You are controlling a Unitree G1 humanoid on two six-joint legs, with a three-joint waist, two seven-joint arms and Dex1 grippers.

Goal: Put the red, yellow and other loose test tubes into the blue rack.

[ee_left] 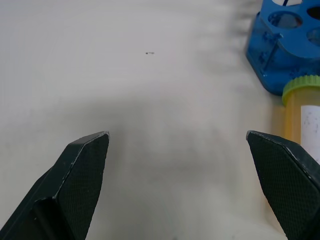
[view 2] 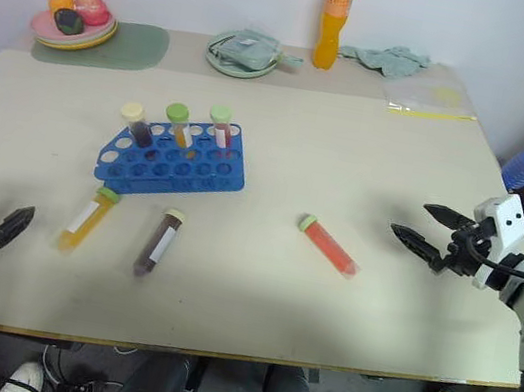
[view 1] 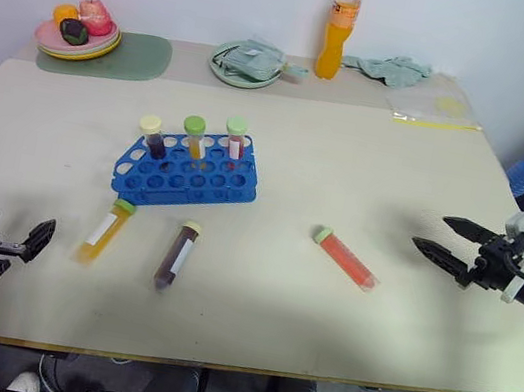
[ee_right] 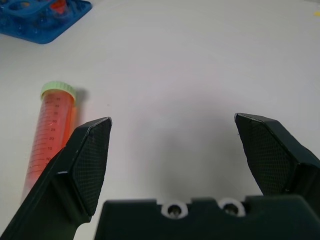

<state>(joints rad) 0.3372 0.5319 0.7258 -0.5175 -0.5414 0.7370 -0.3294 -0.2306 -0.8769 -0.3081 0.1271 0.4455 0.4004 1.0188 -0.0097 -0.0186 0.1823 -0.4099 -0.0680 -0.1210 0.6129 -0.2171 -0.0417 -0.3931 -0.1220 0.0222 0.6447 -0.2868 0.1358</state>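
Clearly, your right gripper (view 1: 445, 238) stood wide apart and empty, and the red tube (view 1: 345, 256) lay on the table (view 1: 351, 151) to its left, cap toward the blue rack (view 1: 188, 172). Your left gripper (ee_left: 180, 150), also wide apart, was nearer the yellow tube (view 1: 107, 230).

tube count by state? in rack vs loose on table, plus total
In the blue rack, upright: 3 (dark tube, yellow tube, pink tube)
Loose, lying on the table: 3 (yellow tube, dark purple tube, red tube)
Total: 6 tubes
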